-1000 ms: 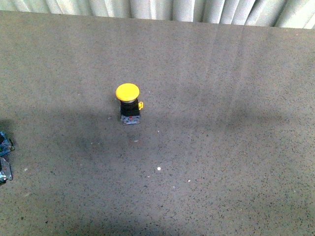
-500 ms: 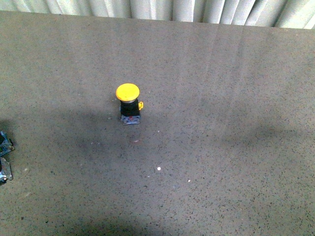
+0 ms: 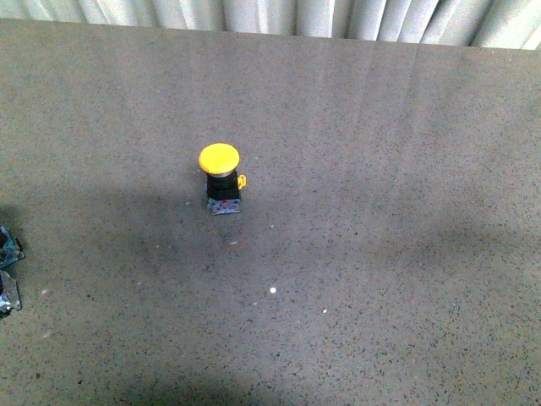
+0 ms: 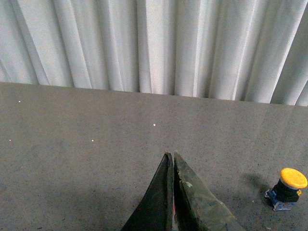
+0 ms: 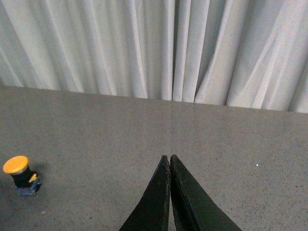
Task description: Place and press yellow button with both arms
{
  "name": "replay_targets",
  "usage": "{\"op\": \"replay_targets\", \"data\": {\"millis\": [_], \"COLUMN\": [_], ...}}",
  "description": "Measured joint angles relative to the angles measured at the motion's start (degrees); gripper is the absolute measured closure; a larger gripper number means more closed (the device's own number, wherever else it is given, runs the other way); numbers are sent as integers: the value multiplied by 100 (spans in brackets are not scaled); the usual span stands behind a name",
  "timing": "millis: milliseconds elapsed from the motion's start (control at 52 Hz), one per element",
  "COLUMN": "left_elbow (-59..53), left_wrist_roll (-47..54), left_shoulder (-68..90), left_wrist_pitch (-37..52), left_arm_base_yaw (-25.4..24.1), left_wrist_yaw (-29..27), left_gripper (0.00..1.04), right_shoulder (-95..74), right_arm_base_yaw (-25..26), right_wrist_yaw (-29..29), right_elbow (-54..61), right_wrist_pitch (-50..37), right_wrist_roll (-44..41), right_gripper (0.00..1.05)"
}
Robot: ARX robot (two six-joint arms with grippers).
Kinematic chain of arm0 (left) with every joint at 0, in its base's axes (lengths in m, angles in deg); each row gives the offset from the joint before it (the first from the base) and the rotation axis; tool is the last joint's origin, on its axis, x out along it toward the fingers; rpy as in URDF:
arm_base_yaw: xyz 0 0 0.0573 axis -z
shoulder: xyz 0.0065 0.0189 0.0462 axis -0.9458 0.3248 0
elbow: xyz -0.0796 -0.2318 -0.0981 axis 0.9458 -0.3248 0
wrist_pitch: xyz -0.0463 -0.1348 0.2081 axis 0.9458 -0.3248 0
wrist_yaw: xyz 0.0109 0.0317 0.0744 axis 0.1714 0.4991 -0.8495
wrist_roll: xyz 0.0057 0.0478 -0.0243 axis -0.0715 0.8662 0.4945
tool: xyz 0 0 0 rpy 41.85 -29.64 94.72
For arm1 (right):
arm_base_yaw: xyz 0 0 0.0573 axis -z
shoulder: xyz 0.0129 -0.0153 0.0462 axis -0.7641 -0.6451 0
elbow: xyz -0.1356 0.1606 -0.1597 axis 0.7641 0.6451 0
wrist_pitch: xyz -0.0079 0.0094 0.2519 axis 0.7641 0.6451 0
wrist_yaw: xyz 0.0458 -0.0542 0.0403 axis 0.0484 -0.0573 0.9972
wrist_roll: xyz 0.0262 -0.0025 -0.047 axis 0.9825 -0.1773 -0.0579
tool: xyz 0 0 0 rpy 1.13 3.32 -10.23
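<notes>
The table [image 3: 406, 254] is one broad grey speckled surface, and one white pleated curtain [image 3: 338, 17] hangs behind its far edge. On it stands one yellow button [image 3: 221, 179], upright on its base, cap up, a little left of the middle of the front view and well apart from both arms.

As a judgement, the placing part looks done: the button sits free on the table with nothing gripping it. Whether the cap has been pressed cannot be told from these views; if not, that step is what is left.

There are two arms, each seen through its own wrist camera. The left gripper [image 4: 172, 161] has its fingers closed together with nothing between them, and the button stands off to one side, near but not touching. The right gripper [image 5: 170, 161] is likewise clenched on nothing, the button well off to its other side.

At the left edge of the front view sits one small cluster of bluish metal parts [image 3: 7, 271], too cut off to identify.
</notes>
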Motion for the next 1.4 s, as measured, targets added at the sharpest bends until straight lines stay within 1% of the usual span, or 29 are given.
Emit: {"op": "replay_targets", "data": {"millis": [269, 673, 692, 750, 769, 1058, 1096, 1135, 1154, 1250, 1327, 1404], "left_elbow": [0, 0, 0, 0, 0, 0, 0, 0, 0, 0, 0, 0], "left_wrist_roll": [0, 0, 0, 0, 0, 0, -4, -2, -4, -2, -2, -2], "left_shoulder": [0, 0, 0, 0, 0, 0, 0, 0, 0, 0, 0, 0], "left_wrist_pitch": [0, 0, 0, 0, 0, 0, 0, 0, 0, 2, 0, 0], "left_arm_base_yaw": [0, 0, 0, 0, 0, 0, 0, 0, 0, 0, 0, 0], "left_wrist_yaw": [0, 0, 0, -2, -2, 0, 0, 0, 0, 0, 0, 0], "left_gripper": [103, 103, 103, 103, 103, 103, 98, 87, 83, 60, 46, 35], "right_shoulder": [595, 1244, 1318, 1926, 1991, 2223, 2227, 2229, 2229, 2229, 2229, 2229], "right_arm_base_yaw": [0, 0, 0, 0, 0, 0, 0, 0, 0, 0, 0, 0], "right_wrist_yaw": [-2, -2, 0, -13, -9, -11, -9, -11, -11, -11, -11, -11], "right_elbow": [0, 0, 0, -2, -2, -2, -2, -2, -2, -2, -2, -2], "right_wrist_pitch": [581, 1235, 1309, 2111, 2157, 2243, 2243, 2243, 2243, 2243, 2243, 2243], "right_wrist_roll": [0, 0, 0, 0, -2, 0, 0, -11, -9, -11, -11, -11], "right_gripper": [103, 103, 103, 103, 103, 103, 103, 102, 99, 76, 61, 51]}}
